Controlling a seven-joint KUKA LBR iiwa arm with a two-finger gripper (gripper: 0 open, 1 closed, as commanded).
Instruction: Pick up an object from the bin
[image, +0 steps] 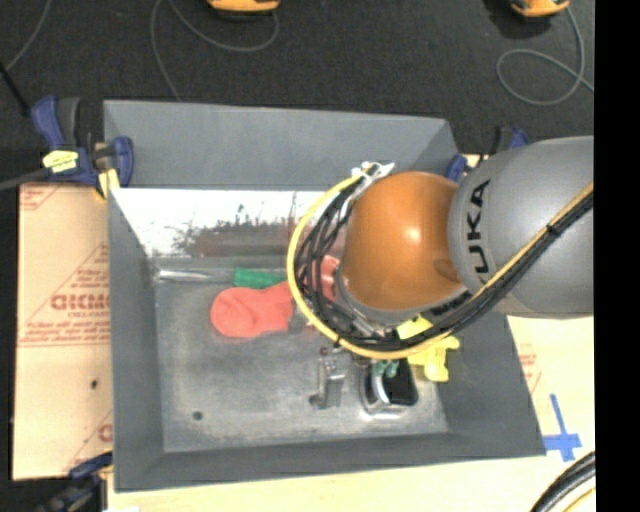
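Observation:
My gripper (328, 383) reaches down below the orange wrist cover to the bin floor, right of the bin's middle and near the front. Just to its right lies a small black thing with a shiny silver rim (388, 392). A yellow piece (437, 360) pokes out from under the arm beside it. To the left, a soft red lump (248, 312) lies apart from the gripper, with a green thing (258, 279) behind it. A pinkish-red thing (329, 272) peeks out at the cover's left edge.
The arm and its orange cover hide the back right part of the bin floor. Bare floor lies at the front left, in front of the red lump. The bin's sloping walls rise on all sides.

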